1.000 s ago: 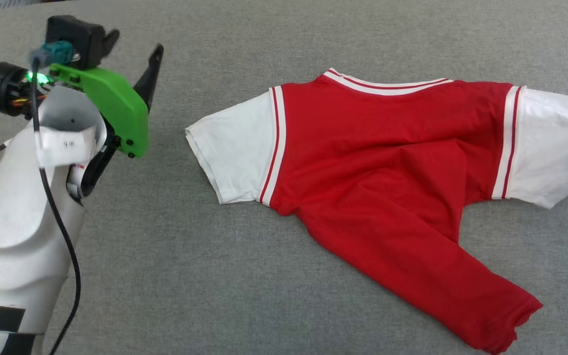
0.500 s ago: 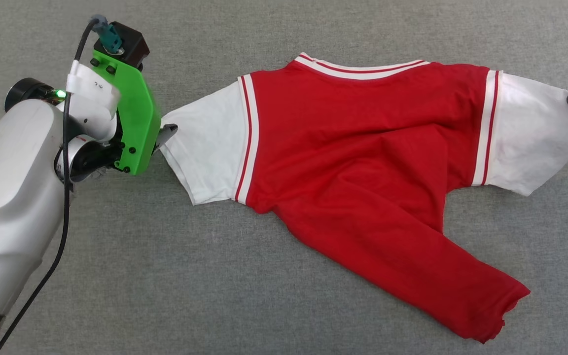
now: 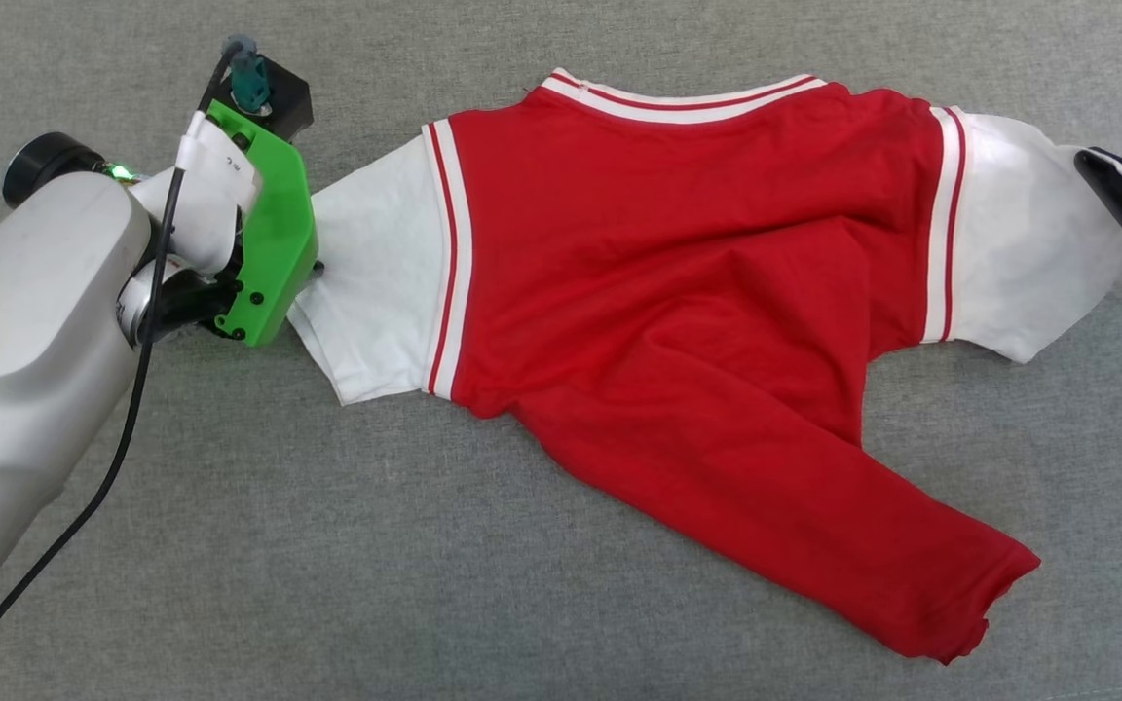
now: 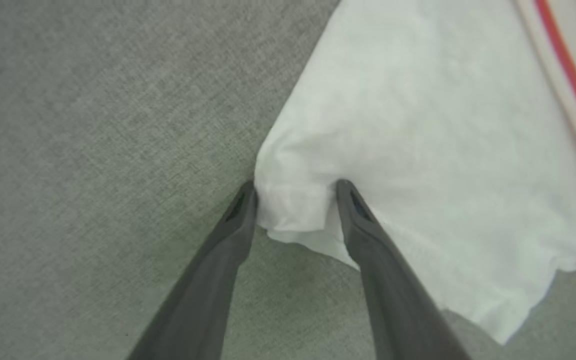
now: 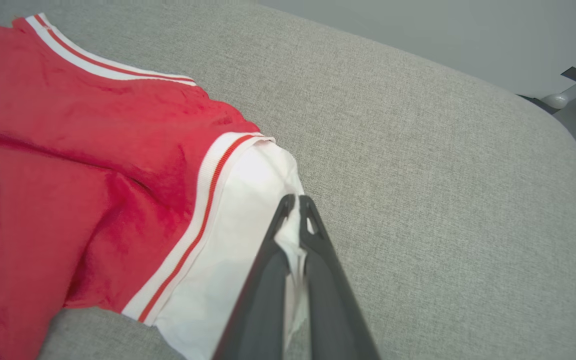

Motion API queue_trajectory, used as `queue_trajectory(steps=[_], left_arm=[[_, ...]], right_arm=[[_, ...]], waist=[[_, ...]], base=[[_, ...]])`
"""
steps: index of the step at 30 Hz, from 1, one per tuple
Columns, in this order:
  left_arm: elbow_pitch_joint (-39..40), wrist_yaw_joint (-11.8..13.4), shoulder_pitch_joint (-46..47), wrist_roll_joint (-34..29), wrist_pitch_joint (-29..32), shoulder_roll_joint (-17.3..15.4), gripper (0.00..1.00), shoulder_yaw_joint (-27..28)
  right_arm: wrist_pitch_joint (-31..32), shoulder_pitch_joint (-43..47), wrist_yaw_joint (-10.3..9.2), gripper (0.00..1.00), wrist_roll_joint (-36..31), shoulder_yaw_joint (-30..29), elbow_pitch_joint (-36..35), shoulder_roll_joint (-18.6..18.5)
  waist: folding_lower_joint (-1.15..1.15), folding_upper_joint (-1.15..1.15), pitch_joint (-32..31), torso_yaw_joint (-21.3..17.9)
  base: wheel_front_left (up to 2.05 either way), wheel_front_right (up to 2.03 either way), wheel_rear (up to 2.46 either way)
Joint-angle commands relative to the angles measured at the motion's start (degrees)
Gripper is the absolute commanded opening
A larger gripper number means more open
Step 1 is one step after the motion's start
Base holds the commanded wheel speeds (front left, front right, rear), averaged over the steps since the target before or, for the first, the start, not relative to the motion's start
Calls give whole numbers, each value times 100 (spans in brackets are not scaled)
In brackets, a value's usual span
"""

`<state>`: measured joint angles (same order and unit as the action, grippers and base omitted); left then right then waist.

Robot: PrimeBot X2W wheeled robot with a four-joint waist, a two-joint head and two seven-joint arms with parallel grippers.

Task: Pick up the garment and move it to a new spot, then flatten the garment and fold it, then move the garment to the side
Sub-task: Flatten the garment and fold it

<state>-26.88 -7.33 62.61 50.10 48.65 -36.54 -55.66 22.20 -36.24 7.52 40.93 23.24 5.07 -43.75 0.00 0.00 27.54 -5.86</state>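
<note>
Grey woven upholstery (image 3: pixel 327 545) sits under everything, bit like a sofa seat. Far left, the left gripper (image 4: pixel 296 187) is tucked behind its green mount (image 3: pixel 274 243). Its fingers are spread wide and straddle the outer corner of the left sleeve (image 3: pixel 376 282). The cloth is bunched between the tips and brushes both, but I'd say it's not pinched yet.

Moving right, the garment (image 3: pixel 697 292) lies across the middle with no lettering showing. Its long axis runs side to side, sleeve to sleeve, with the collar trim at the far edge. The red body is a smooth, slightly shiny knit with a big diagonal ridge, and the bottom half twists off toward the near right like a tail. The white sleeves look thin and matte, with striped ribbing at the seams.

Far right, the right gripper (image 5: pixel 296 201) is clamped tight on the hem of the right sleeve (image 3: pixel 1009 253). So each arm has its own end. My guess is the left just needs to close, then both can lift or tug it flat.
</note>
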Motion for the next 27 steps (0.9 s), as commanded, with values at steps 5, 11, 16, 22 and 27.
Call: queue_trajectory(steps=[5, 11, 16, 22, 27], left_arm=[[-103, -15, -124, 173, -408, -121, 0, -561], [-86, -15, 209, 228, -1508, -141, 0, -547], [-40, -15, 476, 193, -2464, -161, 0, -518], [150, -15, 791, 25, -3386, -207, 0, -430], [296, 50, 1060, -255, -3897, -189, 0, -311]], right_arm=[[-235, -275, -3, 0, 81, 70, 152, 52], [-379, -456, -3, 0, 93, 157, 273, 22], [-542, -616, -3, 0, 138, 146, 414, -102], [-866, -947, -3, 0, -15, 36, 633, -167], [-1031, -1221, -3, 0, -72, -79, 774, -212]], waist=[[0, 0, -158, 69], [0, 0, -573, 248], [0, 0, -944, 423], [0, 0, -1289, 622], [0, 0, -1534, 796]], base=[[0, 0, 0], [0, 0, 0], [0, 0, 0], [0, 0, 0], [0, 0, 0]])
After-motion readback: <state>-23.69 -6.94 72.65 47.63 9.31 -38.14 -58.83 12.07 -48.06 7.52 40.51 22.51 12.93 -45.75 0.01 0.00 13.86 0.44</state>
